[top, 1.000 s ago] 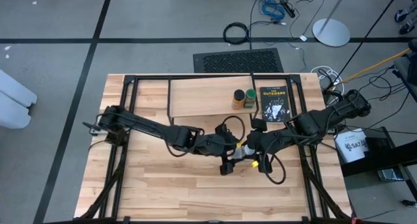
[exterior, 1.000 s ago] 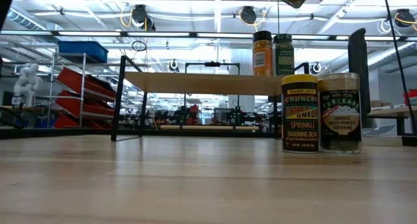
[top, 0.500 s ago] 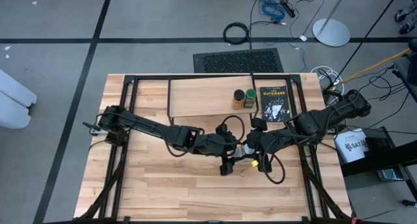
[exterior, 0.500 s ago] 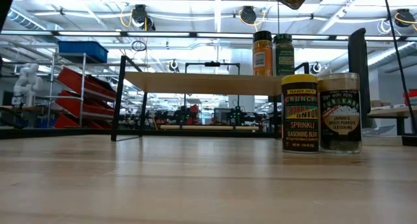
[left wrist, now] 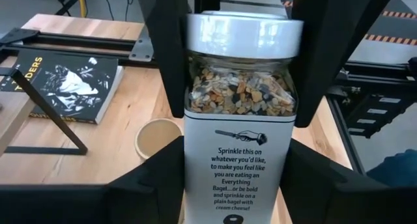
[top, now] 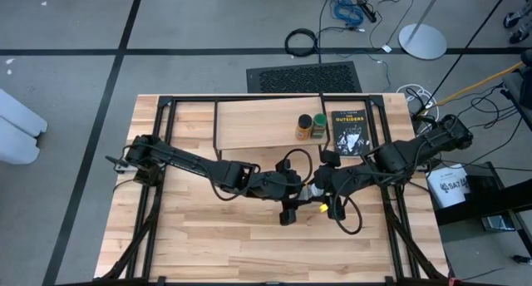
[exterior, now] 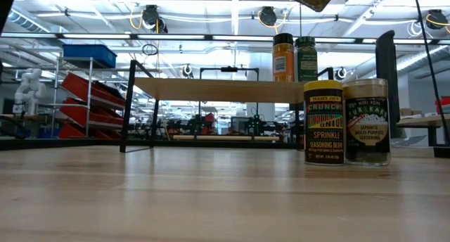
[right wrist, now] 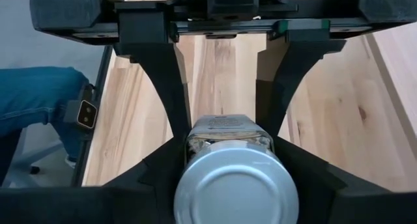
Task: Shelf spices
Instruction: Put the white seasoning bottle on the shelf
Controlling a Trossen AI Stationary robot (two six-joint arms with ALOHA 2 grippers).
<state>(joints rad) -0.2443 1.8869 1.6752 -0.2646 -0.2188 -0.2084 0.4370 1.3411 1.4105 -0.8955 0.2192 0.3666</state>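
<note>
Above mid-table both grippers clasp one clear, squarish jar point(left wrist: 238, 139) of coarse tan seasoning with a white lid: left gripper point(left wrist: 238, 94) fingers flank it, seemingly touching, label reading "Sprinkle this on whatever you'd like"; right gripper point(right wrist: 228, 152) holds it too. Two jars point(top: 311, 125) stand on the light-wood shelf point(top: 258, 124); "Crunchy" and "Japanese" jars point(exterior: 346, 121) stand on the butcher-block table point(exterior: 176, 200).

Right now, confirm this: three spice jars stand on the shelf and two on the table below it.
Wrong count. Only two stand on the shelf: the orange-filled jar and the green jar, as the low view shows. Two on the table is right.
</note>
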